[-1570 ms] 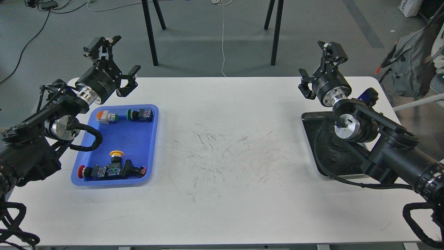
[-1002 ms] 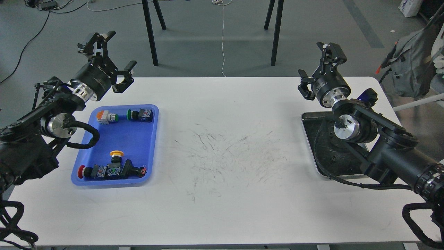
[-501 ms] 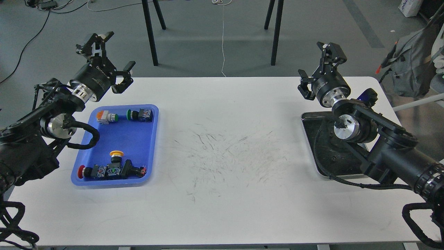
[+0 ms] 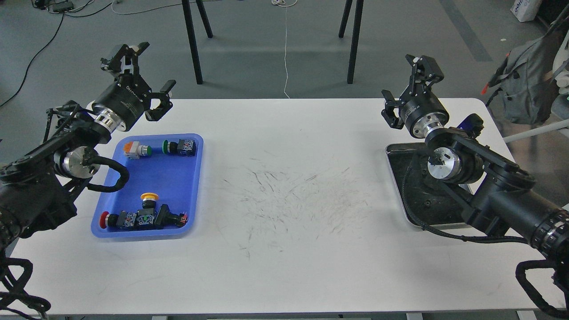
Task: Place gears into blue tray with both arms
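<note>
Left gripper [image 4: 146,75] at 10 o'clock: fingers spread, empty | right gripper [image 4: 411,86] at 2 o'clock: spread, empty | blue tray [image 4: 195,186] at 9 o'clock on counter [image 4: 293,258], push-buttons [image 4: 142,218] inside | no gears visible in steel tray [image 4: 398,186] at 3 o'clock

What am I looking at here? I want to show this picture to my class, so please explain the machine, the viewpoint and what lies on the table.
The picture comes from the robot's own head, looking down at a white table. Two black arms reach in from the sides. The left end effector and right end effector are both open and hold nothing. A blue tray contains coloured push-button switches. A steel tray sits partly hidden under the right arm; the part in view looks empty.
</note>
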`<state>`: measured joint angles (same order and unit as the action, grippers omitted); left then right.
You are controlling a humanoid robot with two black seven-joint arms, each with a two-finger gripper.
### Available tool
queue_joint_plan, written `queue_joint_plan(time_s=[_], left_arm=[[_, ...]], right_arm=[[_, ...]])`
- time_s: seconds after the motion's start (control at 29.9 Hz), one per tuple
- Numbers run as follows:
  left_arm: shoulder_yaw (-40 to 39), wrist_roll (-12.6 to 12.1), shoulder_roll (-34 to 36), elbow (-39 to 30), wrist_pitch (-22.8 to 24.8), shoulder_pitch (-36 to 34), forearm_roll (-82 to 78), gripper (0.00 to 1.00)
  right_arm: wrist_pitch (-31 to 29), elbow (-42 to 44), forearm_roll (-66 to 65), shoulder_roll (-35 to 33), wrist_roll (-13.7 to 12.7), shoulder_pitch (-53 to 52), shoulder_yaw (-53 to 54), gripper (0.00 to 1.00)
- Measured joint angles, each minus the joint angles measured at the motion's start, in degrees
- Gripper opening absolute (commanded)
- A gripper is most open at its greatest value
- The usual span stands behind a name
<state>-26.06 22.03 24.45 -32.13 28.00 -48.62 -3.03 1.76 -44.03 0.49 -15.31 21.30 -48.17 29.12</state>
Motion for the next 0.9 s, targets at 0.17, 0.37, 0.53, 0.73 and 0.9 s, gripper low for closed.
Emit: queue_joint_plan(time_s=[0.17, 0.37, 0.53, 0.73, 0.9], left_arm=[[0.1, -0.1, 0.1, 0.0, 0.0, 0.2, -0.3, 1.0], [0.1, -0.2, 0.1, 0.0, 0.0, 0.4, -0.5, 1.0], [0.1, -0.2, 0.0, 0.0, 0.0, 0.4, -0.6, 1.0], [0.1, -0.2, 0.0, 0.0, 0.0, 0.4, -0.6, 1.0], [0.4, -0.3, -0.2, 0.0, 0.0, 0.4, -0.6, 1.0]], right_arm=[[0.0, 0.0, 0.0, 0.0, 0.0, -0.1, 0.0, 0.99], [0.0, 0.0, 0.0, -0.1, 0.0, -0.2, 0.8, 0.99], [-0.6, 0.0, 0.1, -0.5, -1.0, -0.5, 0.5, 0.99], [-1.2, 0.0, 0.2, -0.9, -3.4, -0.7, 0.0, 0.99], [-1.3, 0.0, 0.2, -1.0, -3.9, -0.8, 0.0, 0.99]])
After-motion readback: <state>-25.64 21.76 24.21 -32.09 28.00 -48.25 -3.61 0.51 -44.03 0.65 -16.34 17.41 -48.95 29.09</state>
